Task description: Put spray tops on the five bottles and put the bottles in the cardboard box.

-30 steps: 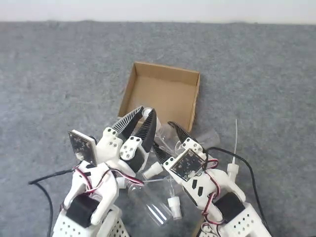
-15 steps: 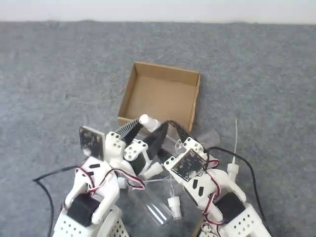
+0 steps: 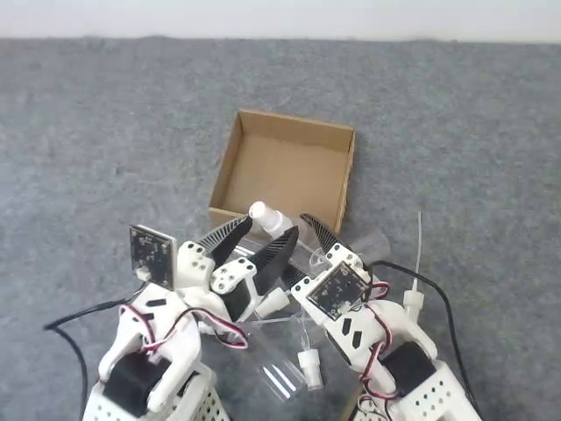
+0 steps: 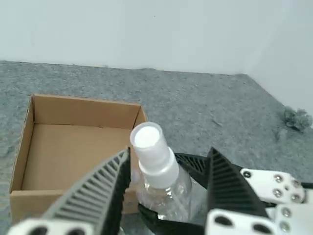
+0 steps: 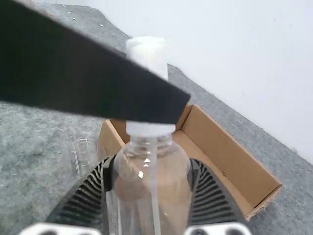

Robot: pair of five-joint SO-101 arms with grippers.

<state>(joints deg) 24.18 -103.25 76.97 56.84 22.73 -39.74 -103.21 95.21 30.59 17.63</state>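
A clear bottle [image 3: 282, 241] with a white spray top [image 3: 262, 213] stands tilted at the near wall of the cardboard box [image 3: 289, 167]. My right gripper [image 3: 294, 247] is shut on the bottle's body [image 5: 149, 181], one ribbed finger on each side. My left gripper [image 3: 273, 226] is open and straddles the spray top [image 4: 151, 152] without touching it. One of its black fingers [image 5: 88, 83] crosses in front of the spray top [image 5: 146, 49] in the right wrist view. The open box [image 4: 73, 147] lies just behind the bottle and holds nothing.
Near the arm bases lie more clear bottles [image 3: 272, 364] and loose spray tops [image 3: 308, 364], one with a long tube [image 3: 414, 298]. Another open bottle [image 3: 368, 246] lies right of the right gripper. Bare grey carpet [image 3: 473, 132] surrounds the box.
The left gripper was shut on the spray top; it has let go, spread its fingers wide and drawn back a little. The right gripper and bottle stayed in place.
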